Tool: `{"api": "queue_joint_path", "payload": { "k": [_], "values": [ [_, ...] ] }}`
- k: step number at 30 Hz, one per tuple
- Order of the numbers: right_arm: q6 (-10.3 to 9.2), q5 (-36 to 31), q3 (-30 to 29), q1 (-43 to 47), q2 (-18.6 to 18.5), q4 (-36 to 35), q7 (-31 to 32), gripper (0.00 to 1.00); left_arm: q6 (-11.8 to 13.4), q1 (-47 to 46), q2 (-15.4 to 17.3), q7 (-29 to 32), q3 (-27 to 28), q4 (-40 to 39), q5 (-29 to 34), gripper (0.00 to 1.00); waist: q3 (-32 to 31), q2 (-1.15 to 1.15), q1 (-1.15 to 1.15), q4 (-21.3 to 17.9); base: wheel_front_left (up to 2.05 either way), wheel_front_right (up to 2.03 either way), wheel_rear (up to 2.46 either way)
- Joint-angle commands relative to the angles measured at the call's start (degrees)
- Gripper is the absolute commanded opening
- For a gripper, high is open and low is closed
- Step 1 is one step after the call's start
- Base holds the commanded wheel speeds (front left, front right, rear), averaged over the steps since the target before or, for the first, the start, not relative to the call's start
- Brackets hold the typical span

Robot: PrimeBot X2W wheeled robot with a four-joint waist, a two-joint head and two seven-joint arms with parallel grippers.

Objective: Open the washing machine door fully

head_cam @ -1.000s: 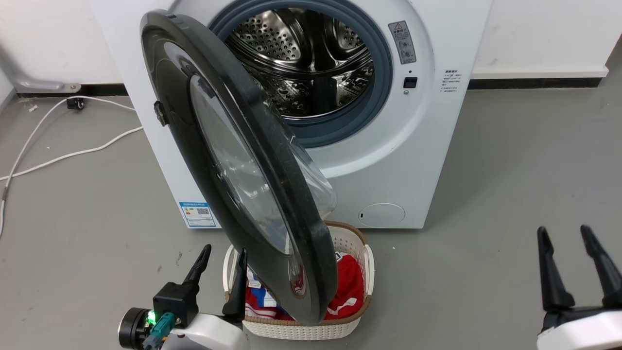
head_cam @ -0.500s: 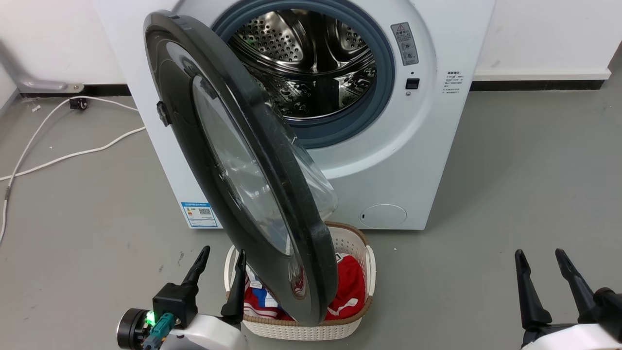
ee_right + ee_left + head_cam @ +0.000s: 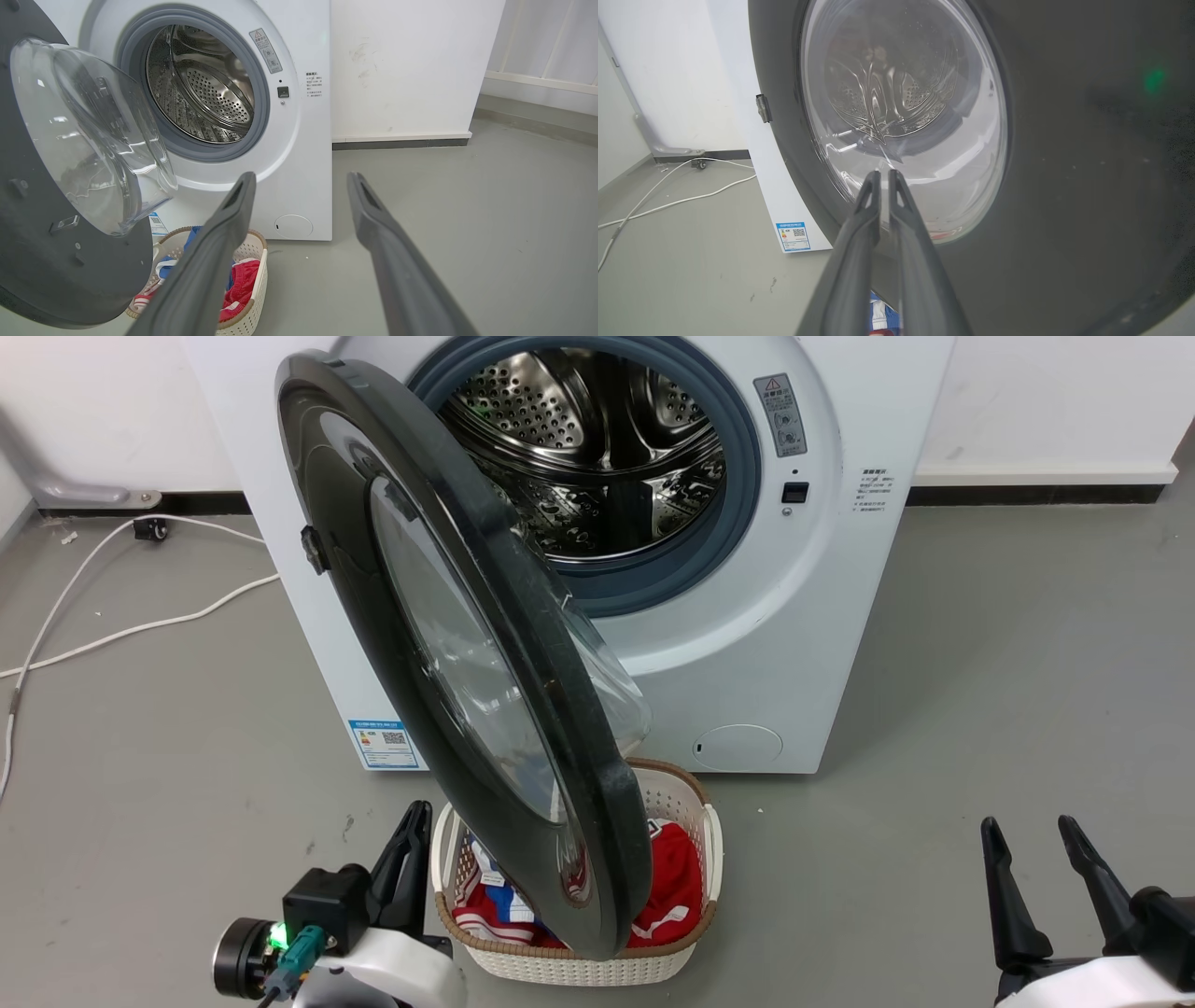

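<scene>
**Two grippers before a partly open washing machine door**

Left gripper (image 3: 415, 817) (image 3: 883, 173): the two long dark fingers lie almost together, with only a sliver of gap between them, and they hold nothing. Directly ahead of their tips is the outer face of the large round glossy black washing machine door with a clear bulging glass centre (image 3: 355, 569) (image 3: 1064, 163). In the left wrist view the tips overlap the lower part of the glass; whether they touch it cannot be told. Just to this gripper's right stands the white perforated plastic laundry basket with a brown rim (image 3: 579, 971), holding crumpled red clothes (image 3: 672, 877). Ahead and slightly left is a small blue label sticker (image 3: 383, 745).

Right gripper (image 3: 1027, 823) (image 3: 301, 176): the fingers are spread wide apart and empty. It hangs over grey floor (image 3: 980, 663), well apart from the door, which lies ahead and to its left.

The door stands swung out from the big white front-loading washing machine (image 3: 794, 644) (image 3: 303, 163), hinged on the machine's left side, with its free lower edge over the basket. Behind the door, the perforated steel drum (image 3: 597, 457) is exposed inside its blue-grey gasket. A thin white cable (image 3: 140, 630) runs across the floor far to the left gripper's left.
</scene>
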Motion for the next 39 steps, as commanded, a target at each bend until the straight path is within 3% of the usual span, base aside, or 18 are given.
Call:
{"api": "queue_joint_path", "payload": {
  "k": [1,10,19,29,39],
  "values": [
    [0.01,-0.33,0.05,-0.33,0.28,-0.20,0.05,1.00,-0.02,-0.66,0.37,0.19,0.11,-0.22,-0.31,0.00,0.01,0.00,0.00,-0.04,0.00,0.00,0.00],
    [0.01,-0.53,0.10,-0.10,0.44,-0.49,0.08,1.00,1.65,-3.73,-0.02,0.20,1.62,-7.74,-1.54,0.00,-0.32,0.00,0.00,0.12,0.00,0.00,0.00],
    [0.00,-0.65,-0.05,-0.69,0.48,0.06,-0.03,1.00,4.13,-11.66,-1.54,1.07,0.54,-23.56,-0.82,0.00,-0.52,0.00,0.00,0.42,0.00,0.00,0.00],
    [0.00,0.00,-0.35,-0.38,0.50,0.42,-0.14,1.00,3.47,-12.51,-3.18,6.72,-8.90,-34.36,-1.39,0.00,-0.99,0.00,0.00,0.35,0.00,0.00,0.00],
    [0.01,0.19,-1.02,0.31,0.52,0.35,0.15,1.00,1.09,-7.06,-3.66,13.76,-21.19,-34.87,-4.35,0.00,-1.12,0.00,0.00,1.06,0.00,0.00,0.00]
  ]
}}
